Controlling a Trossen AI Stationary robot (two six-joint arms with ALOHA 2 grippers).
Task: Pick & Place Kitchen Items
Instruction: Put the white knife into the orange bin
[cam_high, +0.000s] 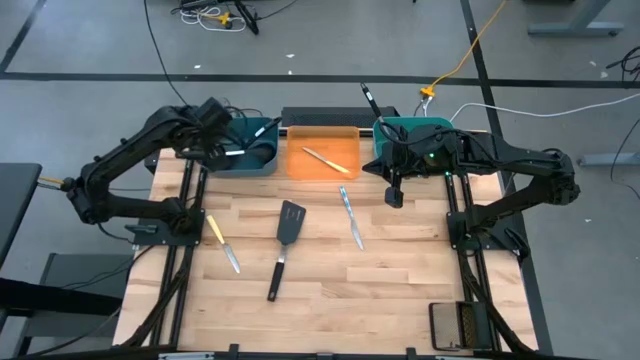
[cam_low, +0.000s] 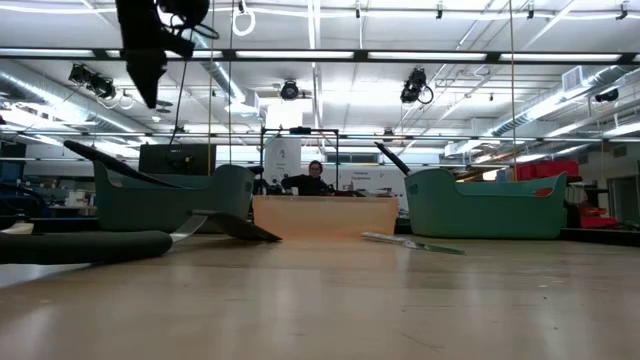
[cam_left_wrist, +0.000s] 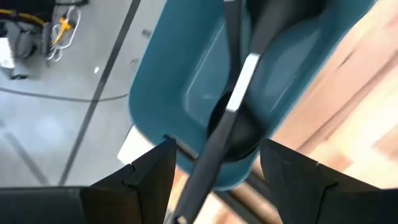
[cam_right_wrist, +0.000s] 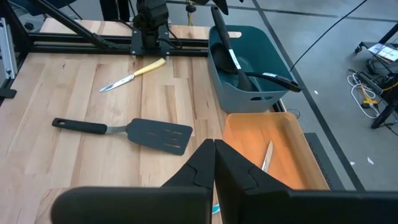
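Step in hand, by judgement: drop-off just made at left teal bin (cam_high: 245, 158). Left end effector (cam_high: 222, 143) hung over bin, fingers spread, gripping nothing; black ladle (cam_left_wrist: 239, 93) lay in bin directly below.

Right end effector (cam_high: 395, 197) hovered above tabletop (cam_high: 400, 290) near orange bin (cam_high: 323, 160), fingers closed, empty.

Remaining on tabletop: black spatula (cam_high: 284, 245), yellow-handled knife (cam_high: 222, 242), slim knife (cam_high: 351, 218). One knife (cam_high: 326, 160) already in orange bin.

Next move likely calls for left arm lifting clear, reaching toward yellow-handled knife.
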